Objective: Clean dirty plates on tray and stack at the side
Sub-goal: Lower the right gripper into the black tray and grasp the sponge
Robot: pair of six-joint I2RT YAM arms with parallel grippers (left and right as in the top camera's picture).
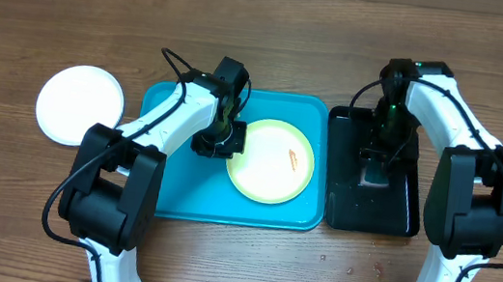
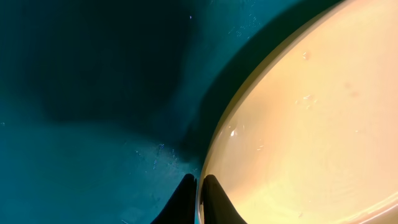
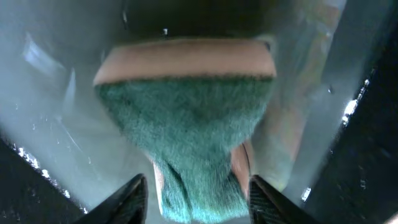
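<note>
Left gripper (image 2: 199, 200) jaws, pressed nearly together, pinch the thin rim of the yellow-green plate (image 2: 311, 124) on the blue tray (image 2: 93, 137), probably light, stiff and slippery, while right gripper (image 3: 196, 199) jaws stand spread astride a soft sponge (image 3: 186, 124).

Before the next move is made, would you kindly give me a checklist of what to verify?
1. Hold of left gripper on yellow-green plate rim: ok.
2. Plate lying inside blue tray: ok.
3. Hold of right gripper on green sponge: not ok; the jaws straddle it and a gap shows.
4. Access to orange smear for wiping: ok.
5. Position of white plate on table, apart from tray: ok.
</note>
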